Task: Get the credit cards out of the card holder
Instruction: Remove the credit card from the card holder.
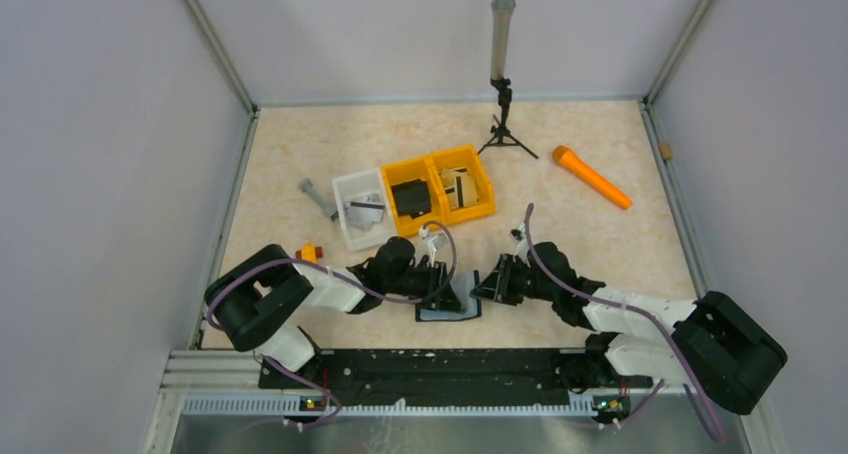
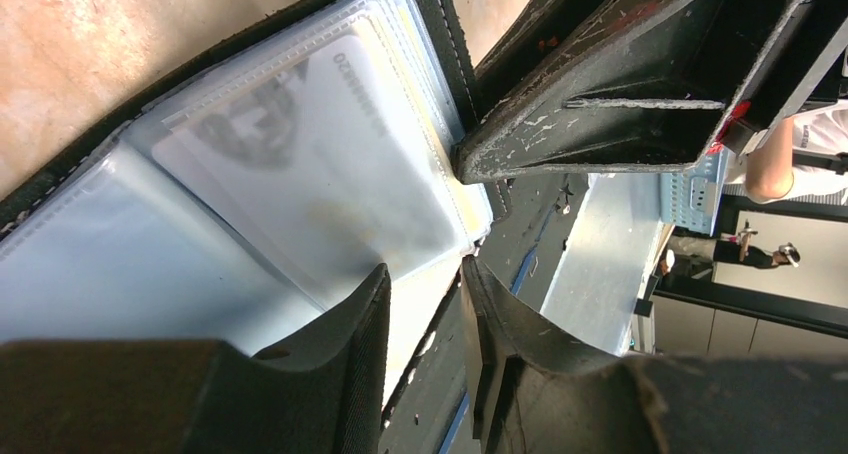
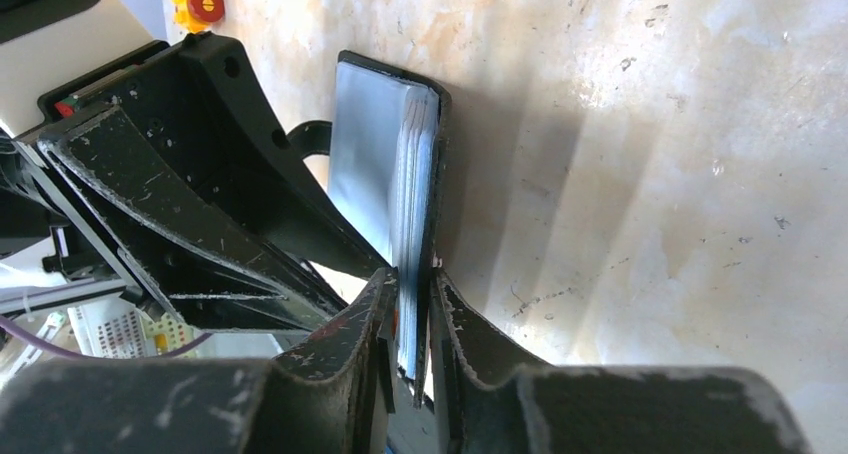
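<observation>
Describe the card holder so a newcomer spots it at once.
On the beige table, look on the near side of the row of bins. The card holder sits between the two pairs of jaws. Unlike the black block in the middle bin, it is a thin open case with pale grey-blue sleeves.

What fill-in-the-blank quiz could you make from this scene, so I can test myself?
1. The card holder lies ____ on the table.
2. The right pincer is shut on the edge of the ____.
3. Beside the two yellow bins stands a ____ bin.
Missing words: open; holder; white.
</observation>
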Robot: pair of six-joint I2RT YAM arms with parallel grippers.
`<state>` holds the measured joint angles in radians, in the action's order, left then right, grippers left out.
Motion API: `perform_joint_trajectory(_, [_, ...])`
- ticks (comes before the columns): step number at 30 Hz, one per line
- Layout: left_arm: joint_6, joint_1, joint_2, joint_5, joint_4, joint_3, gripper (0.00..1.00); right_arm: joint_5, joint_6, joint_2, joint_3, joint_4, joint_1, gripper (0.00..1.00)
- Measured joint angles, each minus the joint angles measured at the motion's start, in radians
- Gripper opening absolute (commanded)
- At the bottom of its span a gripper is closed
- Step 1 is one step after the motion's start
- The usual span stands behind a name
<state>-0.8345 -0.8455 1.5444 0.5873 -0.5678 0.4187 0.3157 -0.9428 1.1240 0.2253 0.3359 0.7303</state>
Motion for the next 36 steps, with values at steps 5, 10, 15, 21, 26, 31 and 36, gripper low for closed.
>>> perform_joint_trajectory(5, [0.003, 0.001, -0.007, -0.001, 0.006, 0.000, 0.36, -0.005, -0.003, -0.012, 0.000, -0.002, 0.000, 0.06])
perform_joint_trajectory(10, [0.024, 0.001, -0.065, -0.010, 0.057, -0.002, 0.48, -0.024, 0.008, -0.082, 0.013, -0.065, 0.001, 0.01])
perform_joint_trajectory(15, [0.056, 0.001, -0.210, -0.066, 0.179, -0.003, 0.71, -0.075, 0.100, -0.150, 0.143, -0.305, 0.001, 0.00])
perform_joint_trajectory(21, [0.090, 0.005, -0.307, -0.137, 0.270, -0.004, 0.90, -0.134, 0.209, -0.193, 0.289, -0.471, 0.002, 0.00])
perform_joint_trajectory(26, [0.079, 0.006, -0.249, -0.136, 0.255, -0.019, 0.95, -0.138, 0.228, -0.185, 0.287, -0.527, 0.002, 0.00])
perform_joint_trajectory(31, [0.072, 0.006, -0.256, -0.168, 0.257, -0.034, 0.98, -0.143, 0.237, -0.182, 0.287, -0.550, 0.002, 0.00])
perform_joint_trajectory(36, [0.074, 0.010, -0.348, -0.224, 0.309, -0.042, 0.99, -0.160, 0.249, -0.181, 0.287, -0.568, 0.002, 0.00])
